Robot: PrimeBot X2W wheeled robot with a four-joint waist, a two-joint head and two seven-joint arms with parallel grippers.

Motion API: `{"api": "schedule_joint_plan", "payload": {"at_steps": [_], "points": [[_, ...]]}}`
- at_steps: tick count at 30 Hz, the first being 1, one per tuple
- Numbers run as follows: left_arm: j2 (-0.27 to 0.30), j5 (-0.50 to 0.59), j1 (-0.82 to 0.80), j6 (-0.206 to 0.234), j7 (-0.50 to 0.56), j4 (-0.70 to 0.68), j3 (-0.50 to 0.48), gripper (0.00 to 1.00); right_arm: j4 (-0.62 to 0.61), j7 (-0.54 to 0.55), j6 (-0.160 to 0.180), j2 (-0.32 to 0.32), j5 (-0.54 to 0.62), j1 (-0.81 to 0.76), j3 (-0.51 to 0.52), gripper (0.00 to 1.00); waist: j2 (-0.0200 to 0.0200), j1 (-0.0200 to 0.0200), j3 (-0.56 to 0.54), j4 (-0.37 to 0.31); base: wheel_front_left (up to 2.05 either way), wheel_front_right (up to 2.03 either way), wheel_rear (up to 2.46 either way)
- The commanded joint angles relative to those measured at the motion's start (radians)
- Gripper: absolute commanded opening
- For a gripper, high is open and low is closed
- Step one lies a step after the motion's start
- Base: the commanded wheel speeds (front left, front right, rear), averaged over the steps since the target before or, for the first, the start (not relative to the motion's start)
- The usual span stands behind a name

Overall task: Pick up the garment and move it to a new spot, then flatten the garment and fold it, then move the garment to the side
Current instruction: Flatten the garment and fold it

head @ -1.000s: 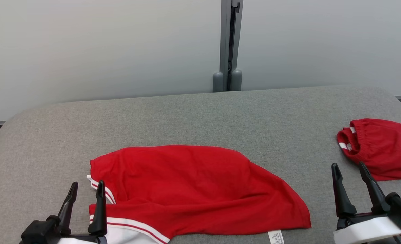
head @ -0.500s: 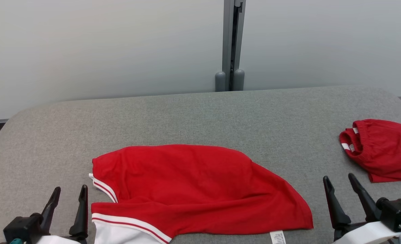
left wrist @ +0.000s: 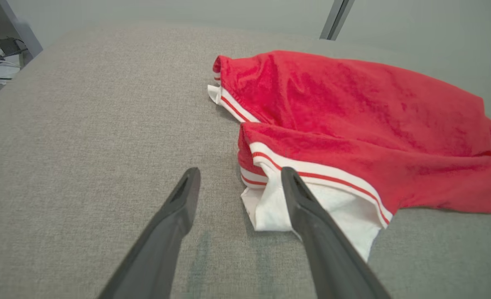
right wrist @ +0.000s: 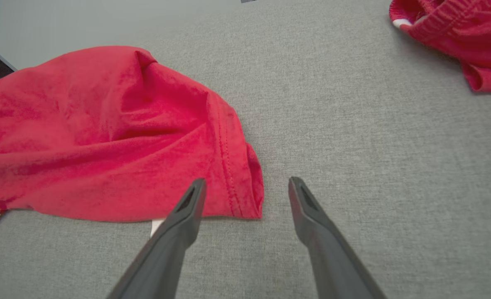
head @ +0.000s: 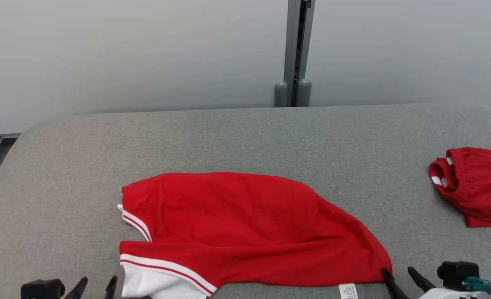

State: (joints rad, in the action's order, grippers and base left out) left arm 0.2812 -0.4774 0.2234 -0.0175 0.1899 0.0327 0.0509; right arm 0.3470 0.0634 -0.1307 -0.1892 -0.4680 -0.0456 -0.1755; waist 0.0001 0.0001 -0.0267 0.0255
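No text is showing clearly enough to read. A small white tag (head: pixel 347 291) is sticking out from under the near hem of the red garment (head: pixel 245 224), toward its right end, and is lying on the grey desk (head: pixel 245 133). Rows of tiny grey print are running across the tag, but they are coming out too small and blurred to make out. In the right wrist view a white corner of the tag (right wrist: pixel 157 225) is peeking from beneath the hem, showing no print.
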Motion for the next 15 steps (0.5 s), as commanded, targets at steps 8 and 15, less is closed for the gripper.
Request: {"api": "schedule_joint_plan", "payload": {"at_steps": [8,15], "points": [[0.068,0.028,0.005,-0.040,0.149,0.025,0.084,1.00,0.087,0.022,0.000,0.011,-0.010,0.065,-0.024,1.00,-0.0001,-0.0001,0.022,0.020,0.00,0.00,0.00],[0.066,0.042,-0.101,-0.085,0.112,0.129,0.150,1.00,0.143,0.024,0.000,0.022,-0.017,0.122,-0.046,1.00,-0.0001,-0.0001,0.062,0.019,0.00,0.00,0.00]]}}
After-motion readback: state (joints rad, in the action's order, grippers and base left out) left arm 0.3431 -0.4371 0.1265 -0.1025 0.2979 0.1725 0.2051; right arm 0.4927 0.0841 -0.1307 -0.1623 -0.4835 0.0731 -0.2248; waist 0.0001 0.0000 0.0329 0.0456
